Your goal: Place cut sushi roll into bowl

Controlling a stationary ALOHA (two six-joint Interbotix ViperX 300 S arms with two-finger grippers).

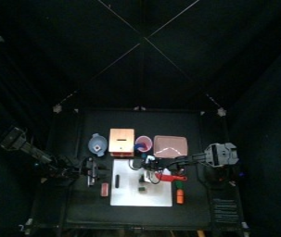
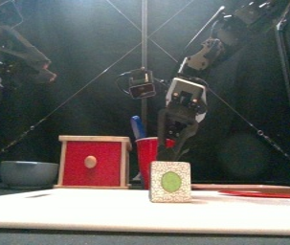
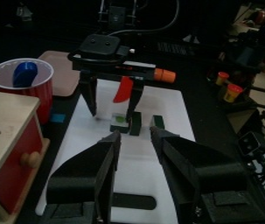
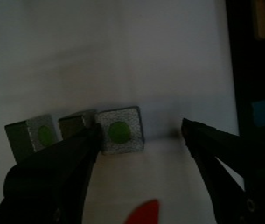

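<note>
Approach for the pick in hand: right fingers [image 4: 52, 171] spread to the full, empty, poised over the cut sushi roll [image 4: 121, 131], three pale squarish pieces with green centres in a row on the white board [image 1: 130, 196] at mid-surface. Next, likely: lowering to straddle one piece, closing gently, then carrying far-left to the grey-blue bowl [image 1: 96, 143]. Left fingers [image 3: 94, 166] parted too, holding nothing, near the board's left edge. To be cleared on the way: red box [image 2: 91, 161] just right of the bowl, red cup [image 2: 147, 153] beside it. Red-handled tool [image 1: 170, 176] just right of the pieces.
</note>
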